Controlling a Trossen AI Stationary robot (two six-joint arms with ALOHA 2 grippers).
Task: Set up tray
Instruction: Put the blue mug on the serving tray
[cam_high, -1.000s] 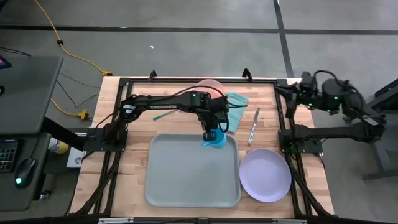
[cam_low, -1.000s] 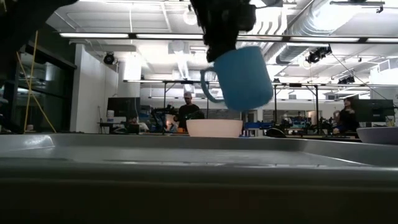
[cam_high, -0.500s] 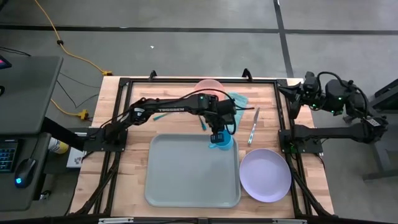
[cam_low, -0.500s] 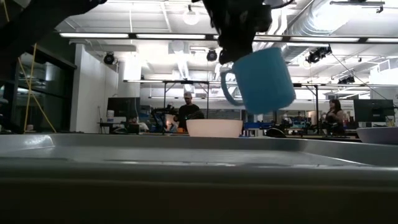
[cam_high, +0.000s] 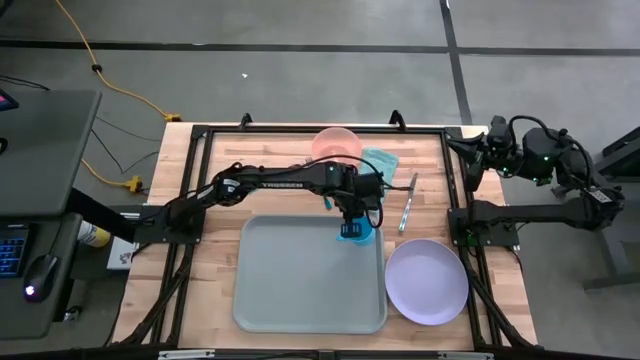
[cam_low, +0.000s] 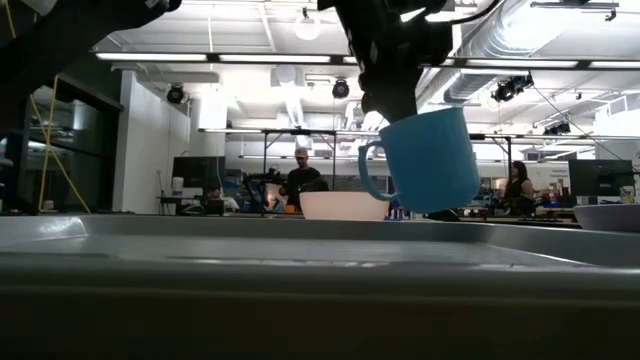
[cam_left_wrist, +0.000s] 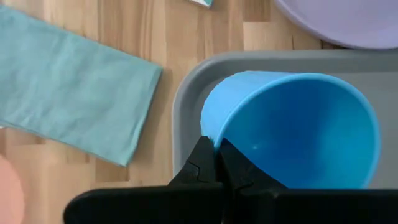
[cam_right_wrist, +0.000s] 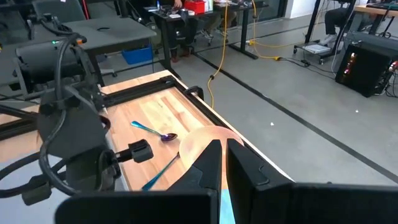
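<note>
Above the tray's (cam_high: 300, 280) far right corner, I am holding a blue mug (cam_high: 357, 232) by its rim in my clenched left pincer (cam_high: 352, 226), clear of the tray. My right pincer (cam_right_wrist: 222, 163), closed and empty, is waiting beyond the tray's right side.

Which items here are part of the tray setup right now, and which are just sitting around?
In play:
- tray
- blue mug, pinched at its rim by the left gripper, hanging tilted over the tray's far right corner

Lying about:
- lavender plate, on the table right of the tray
- pink bowl
- teal cloth
- knife
- right gripper, parked at the table's far right edge
</note>
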